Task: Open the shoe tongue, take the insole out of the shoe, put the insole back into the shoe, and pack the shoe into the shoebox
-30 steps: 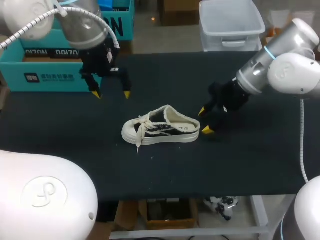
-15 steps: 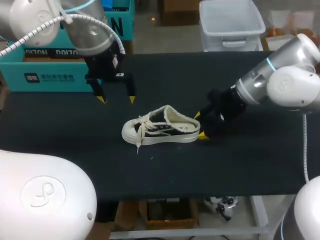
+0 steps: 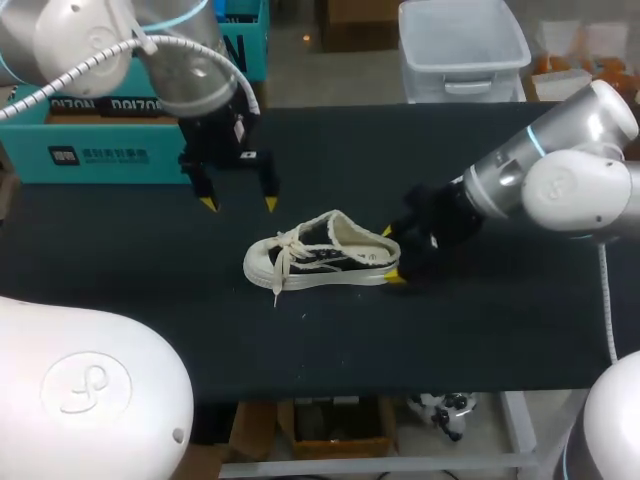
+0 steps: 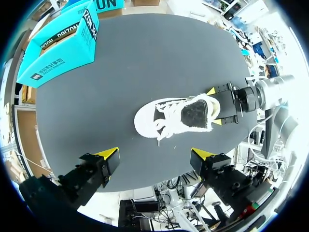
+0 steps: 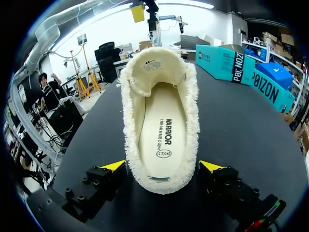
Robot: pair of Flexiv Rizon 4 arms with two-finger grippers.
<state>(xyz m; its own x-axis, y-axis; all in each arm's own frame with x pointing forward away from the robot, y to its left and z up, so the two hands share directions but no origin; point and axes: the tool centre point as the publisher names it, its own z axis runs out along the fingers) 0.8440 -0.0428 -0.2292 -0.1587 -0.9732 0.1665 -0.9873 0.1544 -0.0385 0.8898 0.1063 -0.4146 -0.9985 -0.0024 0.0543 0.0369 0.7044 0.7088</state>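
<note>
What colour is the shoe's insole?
The insole is cream with dark print; best in the right wrist view.

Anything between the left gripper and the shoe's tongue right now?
Nothing visible. The left gripper hangs open over bare black tabletop beside the white-and-black canvas shoe; only the shoe's own white laces lie across its top. The right gripper sits at its back end, away from that path.

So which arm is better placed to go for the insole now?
Likely the right: the right arm's fingers stand open either side of the shoe heel, insole in plain view. The left arm's fingers hang apart, beyond the shoe.
</note>
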